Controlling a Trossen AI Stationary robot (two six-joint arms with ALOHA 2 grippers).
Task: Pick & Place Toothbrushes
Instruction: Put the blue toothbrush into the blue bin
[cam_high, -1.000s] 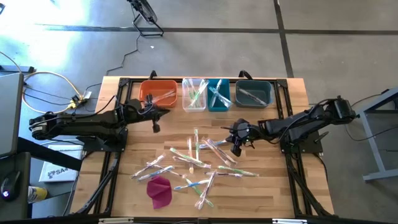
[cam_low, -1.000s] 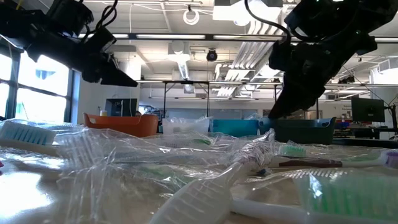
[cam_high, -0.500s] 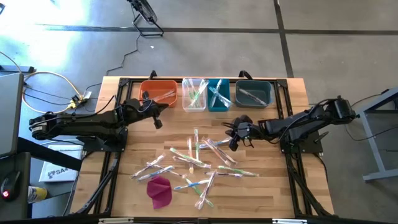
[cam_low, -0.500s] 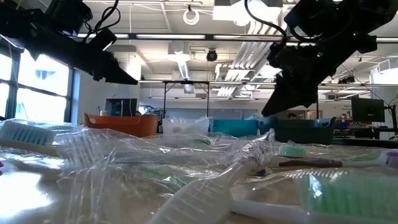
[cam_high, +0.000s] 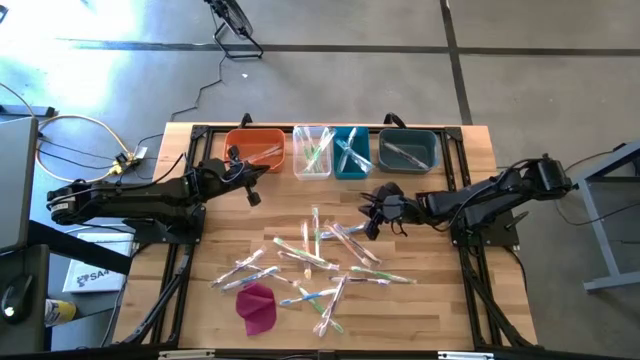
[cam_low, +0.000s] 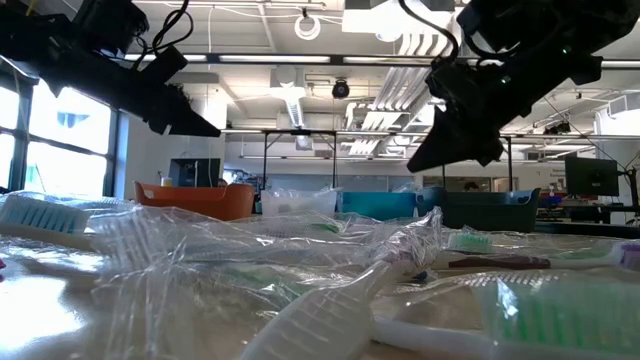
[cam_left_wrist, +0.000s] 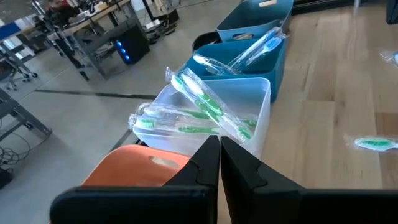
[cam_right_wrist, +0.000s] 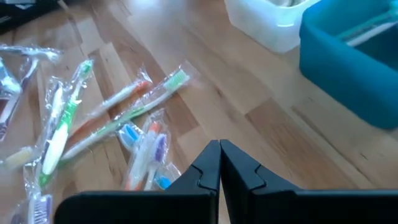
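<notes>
Many wrapped toothbrushes (cam_high: 318, 262) with green, blue, pink or white handles lie scattered flat on the middle of the table, and they fill the foreground of the low view (cam_low: 330, 270). More toothbrushes stick out of the clear bin (cam_left_wrist: 205, 112) and the teal bin (cam_left_wrist: 258, 46). My left gripper (cam_high: 251, 194) hovers shut and holding nothing just in front of the orange bin (cam_high: 255, 148); its wrist view shows the fingertips (cam_left_wrist: 219, 142) together. My right gripper (cam_high: 373, 217) hangs shut and holding nothing above the pile's far right edge, with its fingertips (cam_right_wrist: 219, 148) together.
Four bins stand in a row at the far edge: orange, clear (cam_high: 312, 150), teal (cam_high: 352, 150) and dark blue-grey (cam_high: 408, 150). A magenta cloth lump (cam_high: 257, 307) lies near the front left of the pile. Bare wood shows on both sides of the pile.
My right gripper has risen off the pile's right edge and drawn toward the far edge, tipping its fingers more level. My left gripper has shifted a little toward the orange bin. Both stayed shut. The toothbrushes have not moved.
</notes>
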